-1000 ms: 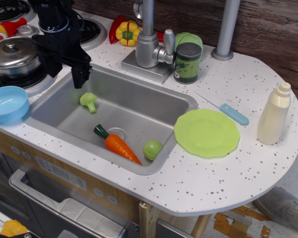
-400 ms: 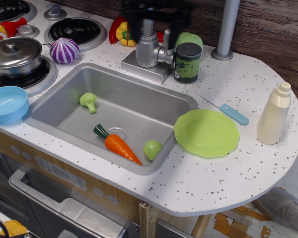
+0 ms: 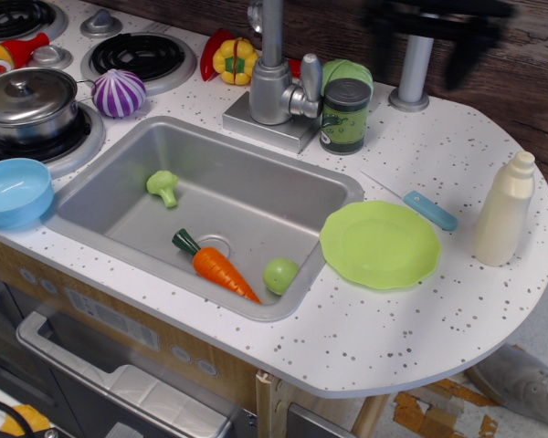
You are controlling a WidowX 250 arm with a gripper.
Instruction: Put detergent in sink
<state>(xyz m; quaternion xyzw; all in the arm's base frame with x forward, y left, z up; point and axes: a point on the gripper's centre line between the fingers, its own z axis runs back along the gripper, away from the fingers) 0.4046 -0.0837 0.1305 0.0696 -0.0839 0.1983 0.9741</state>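
Bottle [image 3: 504, 211] stands upright on bench [image 3: 411, 319], right of plate [image 3: 380, 244], well apart from sink [image 3: 256, 196]. Claw [image 3: 434, 36] blurry up top; it's wide open.

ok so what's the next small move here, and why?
Probably carry the end effector right and down toward the detergent. The bottle stands upright and untouched on the countertop, right of the green plate, far from the sink. The end effector is a motion-blurred shape at the top edge, above and left of the bottle; it is wide open.
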